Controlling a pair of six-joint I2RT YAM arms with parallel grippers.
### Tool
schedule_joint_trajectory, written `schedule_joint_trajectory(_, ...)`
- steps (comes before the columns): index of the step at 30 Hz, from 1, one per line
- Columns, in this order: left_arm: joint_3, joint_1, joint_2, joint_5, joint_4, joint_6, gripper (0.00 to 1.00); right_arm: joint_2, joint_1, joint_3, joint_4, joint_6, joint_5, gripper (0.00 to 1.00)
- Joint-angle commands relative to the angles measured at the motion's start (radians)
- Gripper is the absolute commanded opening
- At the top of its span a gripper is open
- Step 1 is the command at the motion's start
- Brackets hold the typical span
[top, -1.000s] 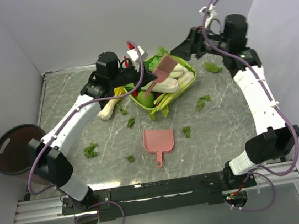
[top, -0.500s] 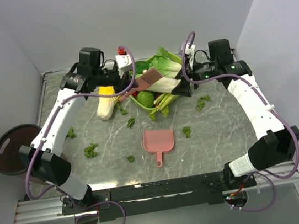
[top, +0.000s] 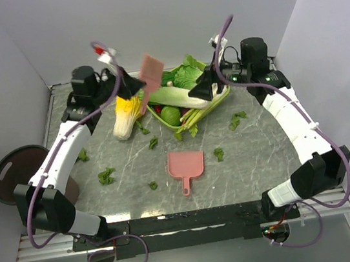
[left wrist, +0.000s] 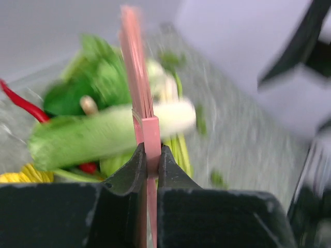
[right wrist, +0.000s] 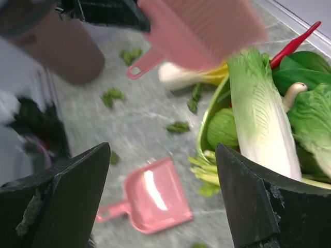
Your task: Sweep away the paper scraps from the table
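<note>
My left gripper (top: 137, 91) is shut on a pink brush (top: 151, 69) and holds it raised above the back of the table (top: 256, 152); its jaws clamp the pink handle (left wrist: 150, 150). My right gripper (top: 207, 89) is open and empty above the green basket; in its wrist view (right wrist: 163, 147) it looks down on the pink dustpan (right wrist: 155, 196). The dustpan (top: 185, 165) lies flat at the front middle. Several dark-green paper scraps lie scattered on the table: one at the left (top: 106, 176), one in front (top: 153, 185), one at the right (top: 237, 120), and one by the basket (right wrist: 178, 126).
A green basket (top: 220, 102) full of large greens stands at the back middle. A yellow-and-white cabbage (top: 122, 115) lies left of it. A round dark brown bin (top: 11, 173) sits off the left edge. Walls close in the back and both sides.
My left arm has swung back and left, lifting the brush from over the basket until its head points up. My right gripper has swung in from the back right to hover over the basket.
</note>
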Motion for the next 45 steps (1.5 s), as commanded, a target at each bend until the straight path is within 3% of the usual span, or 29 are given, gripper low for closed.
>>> schedule_joint_trajectory(1, 0.039, 0.035, -0.064, -0.217, 0.353, -0.473, 0.01, 0.079, -0.009, 0.055, 0.277, 0.442, -0.151, 0.95)
schedule_joint_trajectory(3, 0.071, 0.041, -0.043, -0.239, 0.338, -0.575, 0.01, 0.137, -0.003, 0.06, 0.363, 0.578, -0.199, 0.97)
schedule_joint_trajectory(13, 0.103, 0.054, 0.005, -0.162, 0.457, -0.731, 0.01, 0.36, 0.088, 0.291, 0.525, 0.719, -0.285, 0.98)
schedule_joint_trajectory(31, 0.149, 0.048, 0.083, -0.102, 0.557, -0.814, 0.01, 0.499, 0.171, 0.385, 0.666, 0.774, -0.334, 0.77)
schedule_joint_trajectory(35, 0.157, 0.042, 0.094, -0.099, 0.565, -0.819, 0.01, 0.504, 0.172, 0.382, 0.675, 0.759, -0.336, 0.61)
schedule_joint_trajectory(38, 0.14, 0.04, 0.095, -0.102, 0.56, -0.805, 0.01, 0.495, 0.174, 0.374, 0.703, 0.748, -0.345, 0.44)
schedule_joint_trajectory(42, 0.099, 0.041, 0.089, -0.064, 0.586, -0.768, 0.01, 0.47, 0.169, 0.345, 0.706, 0.711, -0.38, 0.0)
schedule_joint_trajectory(43, 0.079, 0.042, 0.086, -0.044, 0.595, -0.735, 0.05, 0.457, 0.168, 0.336, 0.7, 0.691, -0.385, 0.0)
schedule_joint_trajectory(44, 0.065, 0.043, 0.082, -0.004, 0.612, -0.709, 0.37, 0.449, 0.161, 0.316, 0.694, 0.685, -0.401, 0.0)
schedule_joint_trajectory(45, 0.054, 0.051, 0.074, 0.026, 0.617, -0.684, 0.55, 0.432, 0.145, 0.305, 0.663, 0.673, -0.412, 0.0)
